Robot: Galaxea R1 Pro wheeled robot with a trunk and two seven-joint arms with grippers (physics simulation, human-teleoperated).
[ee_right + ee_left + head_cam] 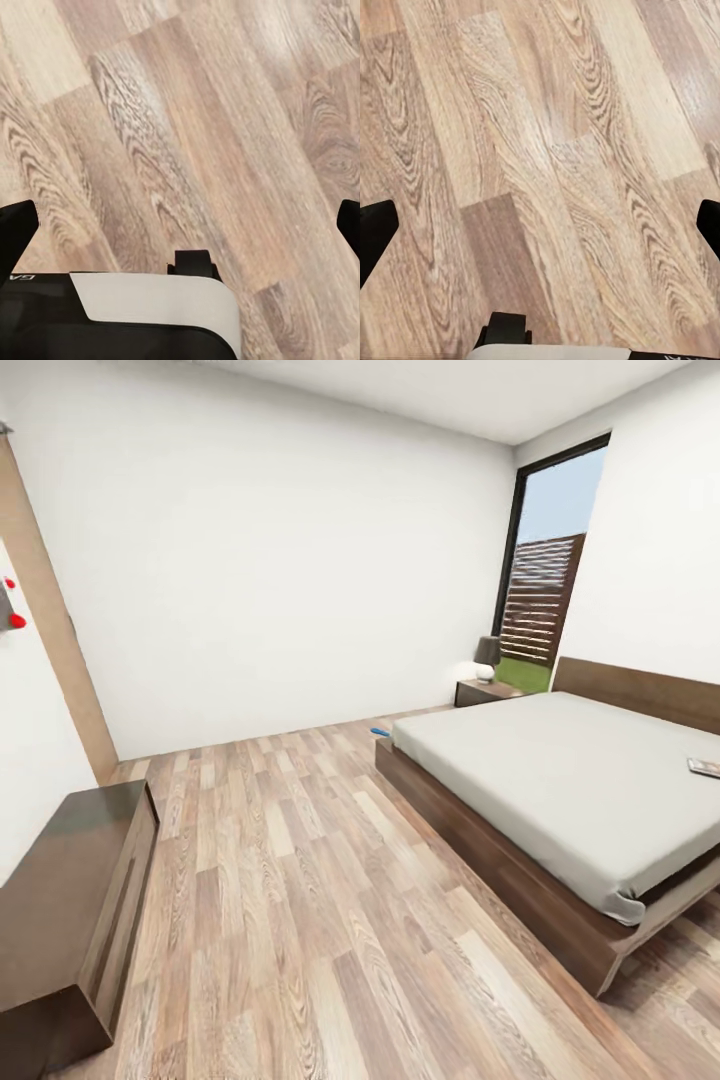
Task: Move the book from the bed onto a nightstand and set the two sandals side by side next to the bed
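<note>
Book [705,767] lying on the bed [560,780] near the headboard; one blue sandal [380,732] on the floor by its far corner. Nightstand [483,691] beyond. Left gripper [540,225] and right gripper [180,225] both spread wide, empty, above floor planks.

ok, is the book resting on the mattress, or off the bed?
Touching. In the head view the book lies flat on the bed, on the mattress near the headboard side, cut by the picture's edge; no gap shows under it.

Left tool [540,225] fingers [375,232] spread wide over wood-plank floor [547,112].
</note>
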